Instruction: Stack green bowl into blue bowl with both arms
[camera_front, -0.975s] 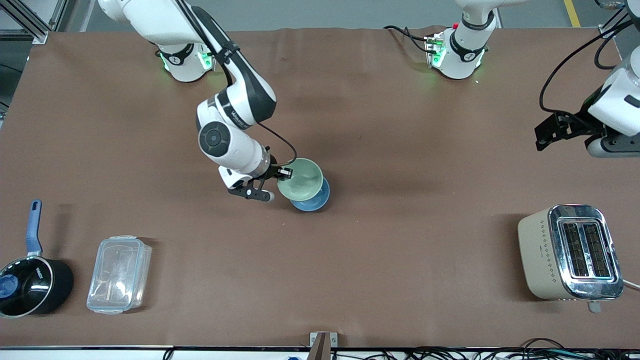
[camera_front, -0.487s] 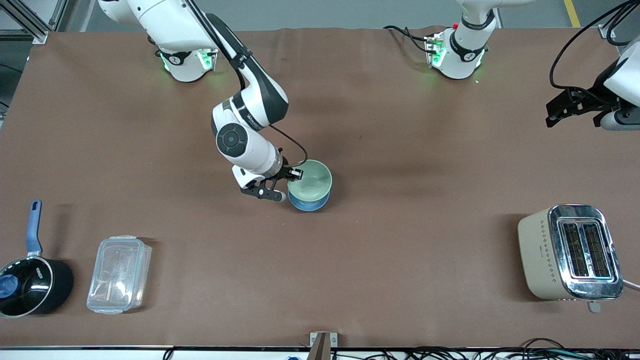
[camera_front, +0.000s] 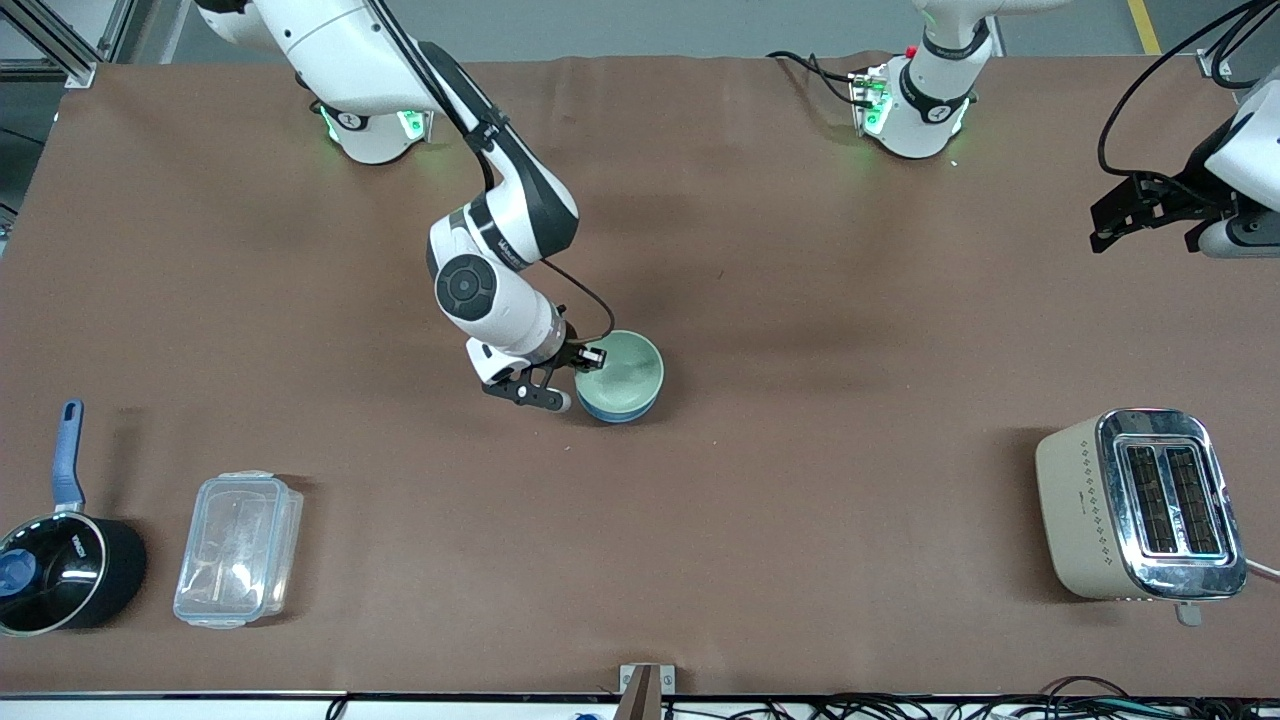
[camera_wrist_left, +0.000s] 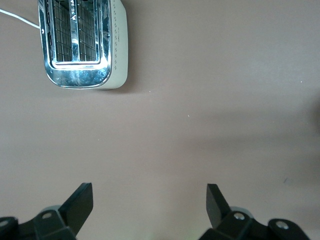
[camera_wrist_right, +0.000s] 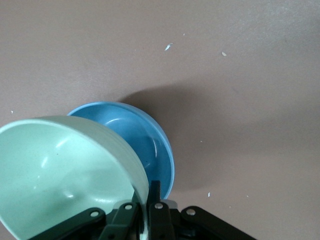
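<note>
Near the middle of the front view the right gripper (camera_front: 572, 372) is clenched on the rim of the green bowl (camera_front: 622, 368), one finger inside the bowl and one outside, as the right wrist view shows at its lower edge (camera_wrist_right: 145, 210). The green bowl (camera_wrist_right: 65, 175) hangs tilted over the blue bowl (camera_front: 612, 408) — in the right wrist view much of the blue bowl's (camera_wrist_right: 145, 145) inside still shows past the green rim, so the green one is not seated flush. The blue bowl rests on the brown table cover (camera_front: 800, 480).

The left gripper (camera_front: 1125, 210) waits at the upper right of the front view, up over the table's edge at the left arm's end; its fingers (camera_wrist_left: 80, 202) are released and spread wide, holding nothing. The toaster (camera_wrist_left: 82, 42) sits at the upper left of the left wrist view — in the front view it stands at the lower right (camera_front: 1140, 505).

At the lower left of the front view stand a black saucepan with a blue handle (camera_front: 55, 555) and, just beside it, a clear lidded plastic container (camera_front: 238, 548).
</note>
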